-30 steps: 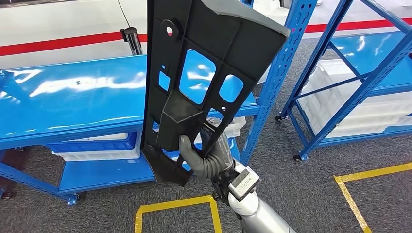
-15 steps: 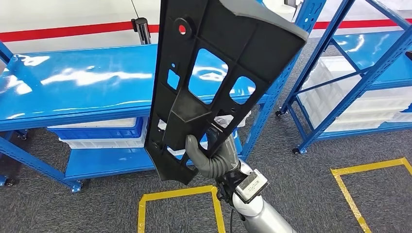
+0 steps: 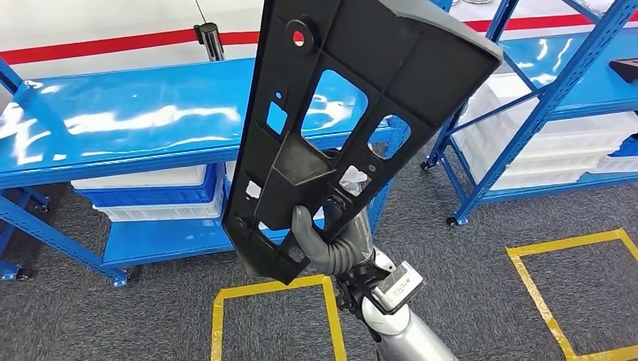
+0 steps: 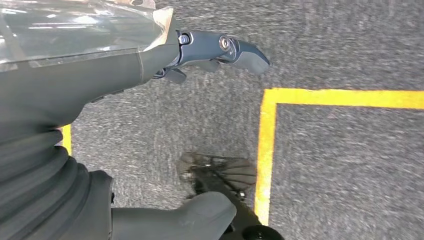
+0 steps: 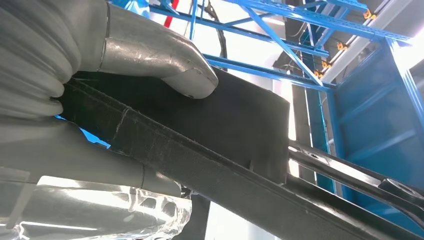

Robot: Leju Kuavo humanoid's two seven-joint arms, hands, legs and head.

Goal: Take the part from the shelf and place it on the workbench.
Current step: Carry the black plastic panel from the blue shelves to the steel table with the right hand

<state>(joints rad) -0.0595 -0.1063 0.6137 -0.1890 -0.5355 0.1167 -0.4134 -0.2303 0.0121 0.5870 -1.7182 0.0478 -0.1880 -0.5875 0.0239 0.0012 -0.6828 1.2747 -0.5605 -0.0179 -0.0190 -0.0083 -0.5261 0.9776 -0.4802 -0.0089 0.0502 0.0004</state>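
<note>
The right robot hand (image 3: 331, 244) is clamped on the lower end of the black part (image 3: 346, 113); the right wrist view shows the thumb (image 5: 165, 62) pressed flat on one face and the rest of the hand bearing on the opposite face. The part is off the shelf and carried in the air in front of the robot. Its long axis runs steeply up and away from the right robot hand, with the wide upper end leaning toward the robot's right. Most of the part's length stands above the grip, so the load is top-heavy in the hand.

The left robot hand (image 4: 150, 65) hangs low over the grey carpet (image 4: 350, 165) and a yellow floor line (image 4: 265, 150). It holds nothing; the fingers are extended and apart. The right robot hand is therefore the only one near the part.

Beyond the part lies a glossy blue surface (image 3: 128, 124), probably the bench, with white bins (image 3: 150, 195) on the level beneath. A blue shelf (image 3: 557, 90) stands farther off on the robot's right.

Judgement: placement calls for swinging the long axis from near upright down to level with the blue surface, upper end leading.
</note>
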